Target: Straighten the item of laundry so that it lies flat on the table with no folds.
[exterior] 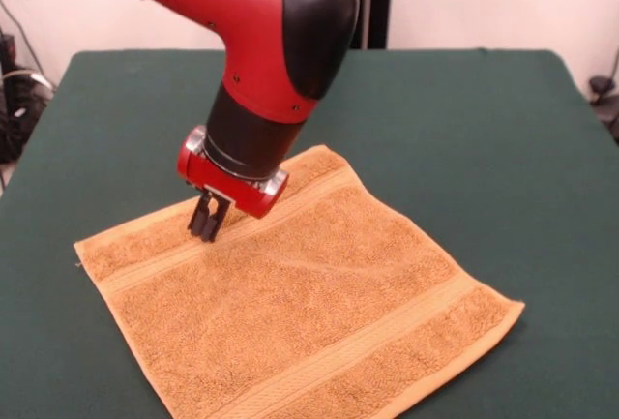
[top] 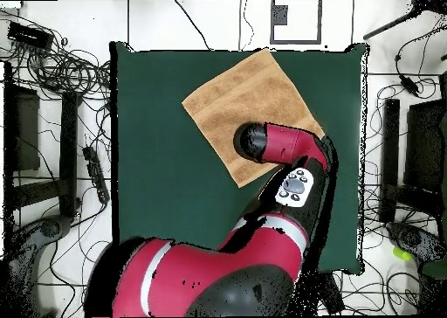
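Observation:
The orange-tan towel lies spread out and almost flat on the dark green table, turned like a diamond, with a woven band near two opposite edges. A faint crease runs across its middle. My gripper points down at the towel's far-left band, its tips touching the cloth. The fingers stand close together and look shut; no cloth is lifted. In the overhead view the towel lies at the table's far side, and the arm's wrist hides the gripper over the towel's near edge.
The towel's near edge runs out of the bottom of the front view; in the overhead view one corner reaches the table's far edge. Cables and equipment lie on the floor beside the table.

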Tool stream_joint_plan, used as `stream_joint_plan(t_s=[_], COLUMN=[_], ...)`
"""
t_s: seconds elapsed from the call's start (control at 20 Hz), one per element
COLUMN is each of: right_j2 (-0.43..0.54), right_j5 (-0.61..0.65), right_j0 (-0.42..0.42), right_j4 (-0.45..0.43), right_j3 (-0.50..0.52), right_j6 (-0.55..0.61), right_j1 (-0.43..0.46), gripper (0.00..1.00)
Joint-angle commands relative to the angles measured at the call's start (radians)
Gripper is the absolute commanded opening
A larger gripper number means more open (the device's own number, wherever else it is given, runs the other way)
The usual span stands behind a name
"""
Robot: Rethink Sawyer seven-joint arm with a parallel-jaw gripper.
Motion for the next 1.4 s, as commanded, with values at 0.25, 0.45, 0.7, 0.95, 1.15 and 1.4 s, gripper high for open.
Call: stream_joint_plan(t_s=[0.25,0.45,0.7,0.95,1.15,1.4], right_j2=[0.089,0.008,-0.118,-0.24,-0.231,-0.19], right_j5=[-0.049,-0.006,0.018,0.045,0.035,0.03], right_j0=[0.048,0.084,0.123,0.139,0.112,0.081], right_j4=[0.049,0.031,-0.01,-0.063,-0.081,-0.094], right_j3=[-0.019,-0.069,-0.105,-0.112,-0.096,-0.068], right_j6=[0.228,0.239,0.222,0.166,0.117,0.08], right_j1=[0.109,0.156,0.193,0.194,0.16,0.113], gripper=[0.0,0.0,0.0,0.0,0.0,0.0])
